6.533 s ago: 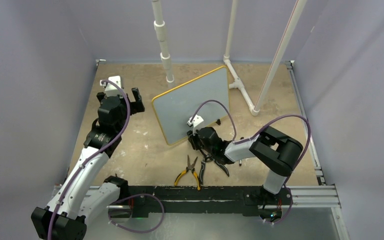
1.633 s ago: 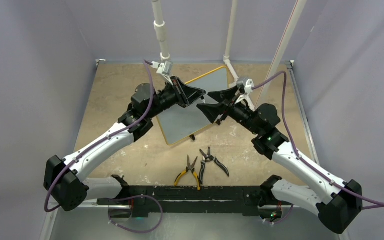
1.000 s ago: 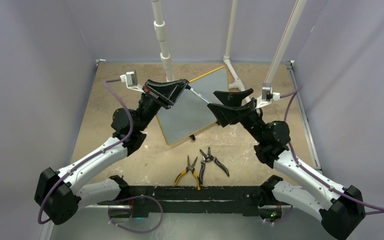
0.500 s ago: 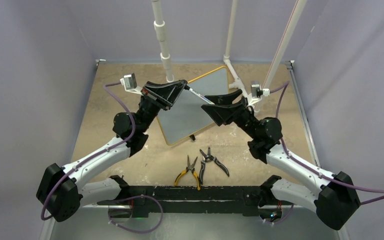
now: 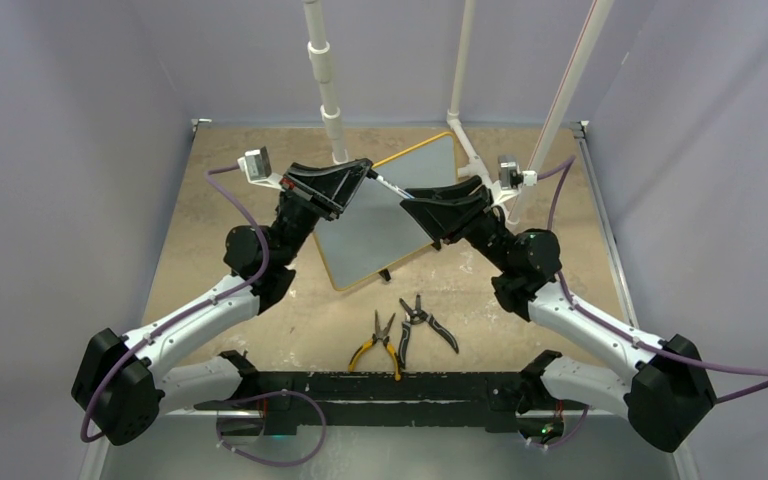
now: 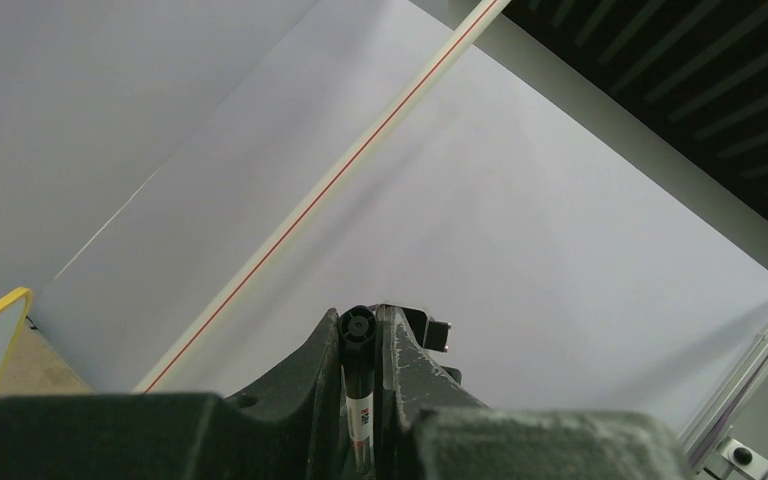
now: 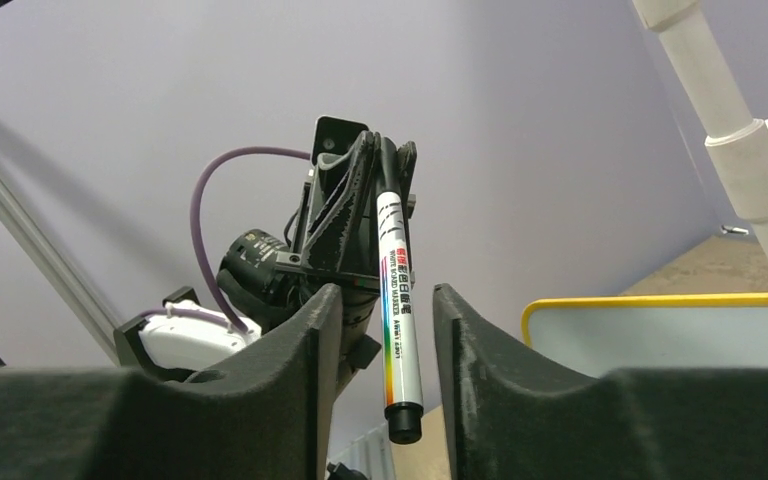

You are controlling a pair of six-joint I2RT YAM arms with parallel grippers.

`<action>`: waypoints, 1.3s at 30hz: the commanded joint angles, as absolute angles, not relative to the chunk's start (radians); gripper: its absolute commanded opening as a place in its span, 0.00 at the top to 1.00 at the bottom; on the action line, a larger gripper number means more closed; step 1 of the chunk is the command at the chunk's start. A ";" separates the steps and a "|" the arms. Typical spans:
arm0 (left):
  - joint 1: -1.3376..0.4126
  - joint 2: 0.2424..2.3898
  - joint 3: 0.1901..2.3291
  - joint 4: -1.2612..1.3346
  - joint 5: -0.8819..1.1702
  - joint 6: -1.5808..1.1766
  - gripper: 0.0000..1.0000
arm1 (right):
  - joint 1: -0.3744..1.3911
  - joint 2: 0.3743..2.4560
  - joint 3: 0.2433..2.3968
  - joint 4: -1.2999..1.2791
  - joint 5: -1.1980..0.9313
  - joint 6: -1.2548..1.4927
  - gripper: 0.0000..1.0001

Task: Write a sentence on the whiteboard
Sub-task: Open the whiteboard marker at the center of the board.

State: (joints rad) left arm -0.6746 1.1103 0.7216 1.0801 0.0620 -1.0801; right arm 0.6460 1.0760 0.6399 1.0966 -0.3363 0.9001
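My left end effector (image 5: 360, 178) is clamped on a whiteboard marker (image 7: 394, 250). Its lower end hangs between my right end effector (image 7: 385, 297), which is half-spread with gaps on both sides. The blank whiteboard (image 5: 370, 235) lies on the counter (image 5: 185, 220) beneath both. If the right one closes off-centre, it could lever the marker loose and drop it.

Whiteboard (image 5: 370, 235) on table (image 5: 220, 200), behind pliers (image 5: 422, 318)

White posts (image 5: 328, 95) crowd rear — whiteboard (image 5: 365, 240) mid-table; pliers (image 5: 381, 336) near front — L side open.
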 commanded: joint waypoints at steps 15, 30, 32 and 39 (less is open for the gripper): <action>-0.672 1.091 0.709 1.131 0.026 -1.042 1.00 | 0.647 1.072 0.682 1.116 -0.341 0.902 1.00; -0.576 1.042 0.716 1.137 0.003 -1.046 1.00 | 0.647 0.984 0.621 1.001 -0.327 0.838 1.00; -0.556 1.043 0.713 1.152 0.003 -1.064 1.00 | 0.647 0.976 0.613 0.997 -0.321 0.836 1.00; -0.543 1.054 0.698 1.218 -0.046 -1.102 1.00 | 0.647 0.968 0.596 1.012 -0.317 0.849 1.00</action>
State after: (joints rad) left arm -0.6144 1.0843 0.6876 1.0363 0.1562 -1.1118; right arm 0.6518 1.0119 0.6178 0.9749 -0.3225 0.8513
